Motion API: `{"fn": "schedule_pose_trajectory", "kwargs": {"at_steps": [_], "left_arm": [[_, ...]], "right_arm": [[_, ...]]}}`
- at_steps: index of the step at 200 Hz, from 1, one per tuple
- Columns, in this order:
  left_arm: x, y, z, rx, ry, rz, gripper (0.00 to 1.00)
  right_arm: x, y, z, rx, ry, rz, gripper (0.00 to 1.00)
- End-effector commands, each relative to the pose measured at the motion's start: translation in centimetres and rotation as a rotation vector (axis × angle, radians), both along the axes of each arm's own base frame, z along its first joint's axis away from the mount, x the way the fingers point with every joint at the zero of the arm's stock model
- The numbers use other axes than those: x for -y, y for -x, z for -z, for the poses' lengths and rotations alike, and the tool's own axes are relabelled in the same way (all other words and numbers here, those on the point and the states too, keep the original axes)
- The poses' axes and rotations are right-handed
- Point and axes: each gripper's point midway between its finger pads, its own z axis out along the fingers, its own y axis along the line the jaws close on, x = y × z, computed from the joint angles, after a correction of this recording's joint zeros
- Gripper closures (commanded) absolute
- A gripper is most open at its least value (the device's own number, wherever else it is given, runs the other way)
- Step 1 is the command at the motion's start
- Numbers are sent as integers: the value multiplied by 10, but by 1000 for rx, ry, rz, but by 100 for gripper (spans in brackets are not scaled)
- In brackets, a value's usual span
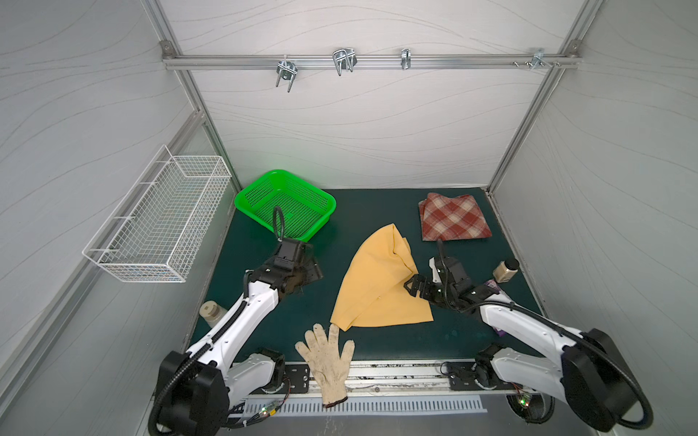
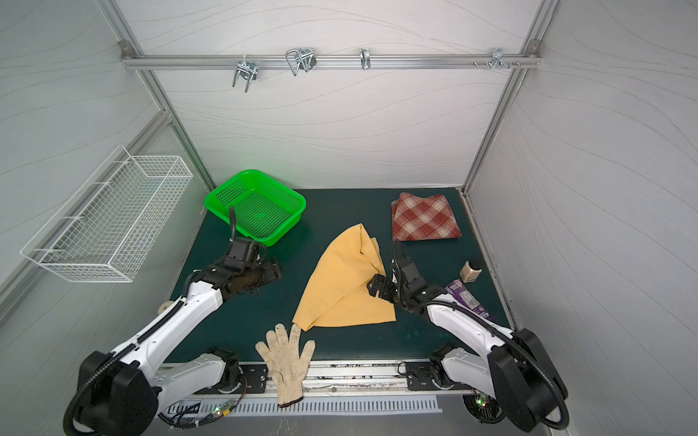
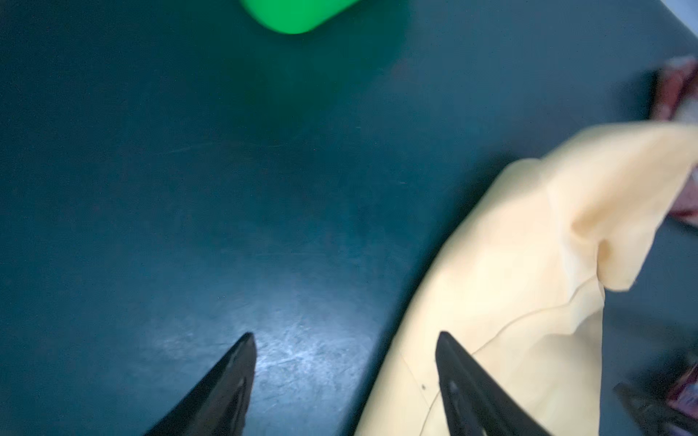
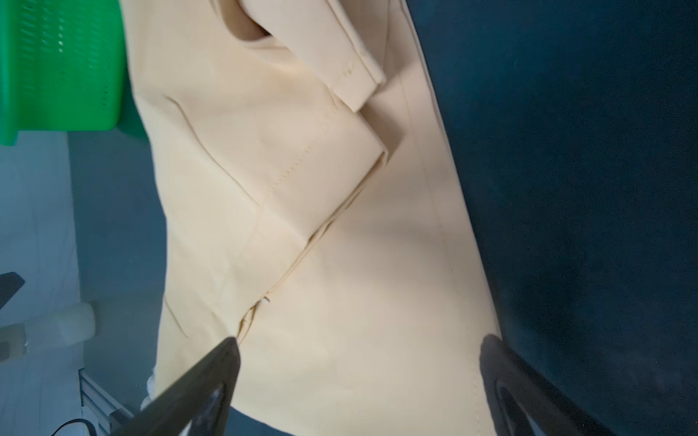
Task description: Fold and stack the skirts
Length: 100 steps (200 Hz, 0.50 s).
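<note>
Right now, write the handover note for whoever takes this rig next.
Left gripper: open, empty, over bare mat beside the yellow skirt.
Right gripper: open, above the yellow skirt's right side, gripping nothing.
Done: plaid skirt lies folded at the mat's far right corner.
Yellow skirt: mid-mat, partly folded, untidy.
To do: finish folding it, then stack the two.
</note>
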Motion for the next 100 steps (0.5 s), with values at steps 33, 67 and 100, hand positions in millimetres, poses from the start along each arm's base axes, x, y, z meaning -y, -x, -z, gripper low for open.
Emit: {"fn": "schedule_pose_trajectory", "kwargs": {"at_steps": [33, 67, 100], "left_arm": [[112, -20, -37, 114, -110, 315, 20], [175, -24, -22, 92, -176, 435, 4], [228, -28, 0, 74, -254, 527, 4]], "right_arm": [[12, -16, -122, 272, -69, 11, 1], [42, -23, -151, 288, -140, 81, 1], [73, -34, -154, 262, -229, 179, 1]]}}
